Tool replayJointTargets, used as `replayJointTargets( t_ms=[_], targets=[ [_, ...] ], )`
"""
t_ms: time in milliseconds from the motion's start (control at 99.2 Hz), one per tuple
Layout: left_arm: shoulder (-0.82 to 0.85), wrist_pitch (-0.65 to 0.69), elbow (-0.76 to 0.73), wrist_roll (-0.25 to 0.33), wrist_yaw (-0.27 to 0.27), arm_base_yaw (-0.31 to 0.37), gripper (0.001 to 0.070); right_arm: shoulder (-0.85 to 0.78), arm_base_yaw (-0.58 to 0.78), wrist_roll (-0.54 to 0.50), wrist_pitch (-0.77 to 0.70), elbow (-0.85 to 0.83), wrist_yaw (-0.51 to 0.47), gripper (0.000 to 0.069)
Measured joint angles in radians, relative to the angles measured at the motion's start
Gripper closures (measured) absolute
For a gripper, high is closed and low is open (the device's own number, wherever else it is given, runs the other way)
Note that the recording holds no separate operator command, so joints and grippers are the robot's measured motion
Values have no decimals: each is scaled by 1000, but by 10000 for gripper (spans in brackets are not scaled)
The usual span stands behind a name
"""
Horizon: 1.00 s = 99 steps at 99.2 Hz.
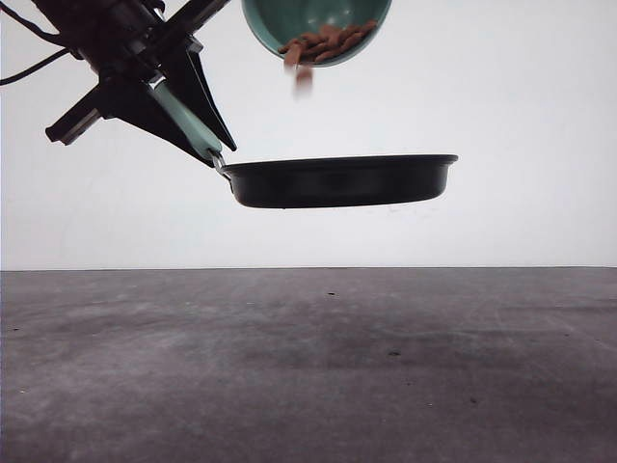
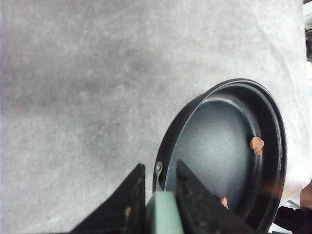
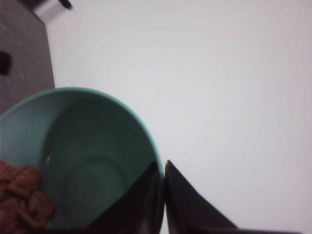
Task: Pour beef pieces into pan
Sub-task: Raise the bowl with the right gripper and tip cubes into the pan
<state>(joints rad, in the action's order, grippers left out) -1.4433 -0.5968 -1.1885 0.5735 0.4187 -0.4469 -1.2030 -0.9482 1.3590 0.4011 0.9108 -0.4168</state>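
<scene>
The black pan [image 1: 339, 180] hangs level above the table, held by its mint-green handle [image 1: 190, 122] in my left gripper [image 1: 207, 145], which is shut on the handle [image 2: 162, 214]. Inside the pan [image 2: 214, 146] lie two beef pieces [image 2: 256, 144]. Above the pan a teal bowl [image 1: 316, 29] is tipped toward it, with beef pieces [image 1: 328, 42] at its lip and one blurred piece falling [image 1: 303, 77]. My right gripper [image 3: 162, 168] is shut on the rim of the bowl [image 3: 92, 161], where more beef pieces [image 3: 22, 195] are heaped.
The grey table [image 1: 308, 367] lies below the pan, with a white wall [image 1: 521, 116] behind it. A white cloth or surface edge [image 2: 304, 58] borders the table in the left wrist view.
</scene>
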Motion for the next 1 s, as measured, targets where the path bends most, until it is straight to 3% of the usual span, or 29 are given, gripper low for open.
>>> replayJointTargets(
  t_ms=[282,454,585,998],
  targets=[
    [0,25,-17,3,0,11,654,-3,29,7,25,0,100,676],
    [0,29,-18,4,0,27,654,-6,64,6,137,0,111,676],
    [0,32,-18,4,-1,44,654,-18,114,0,141,0,134,676],
    [-1,48,-18,4,-1,65,654,-27,147,-149,188,0,153,677]
  ],
)
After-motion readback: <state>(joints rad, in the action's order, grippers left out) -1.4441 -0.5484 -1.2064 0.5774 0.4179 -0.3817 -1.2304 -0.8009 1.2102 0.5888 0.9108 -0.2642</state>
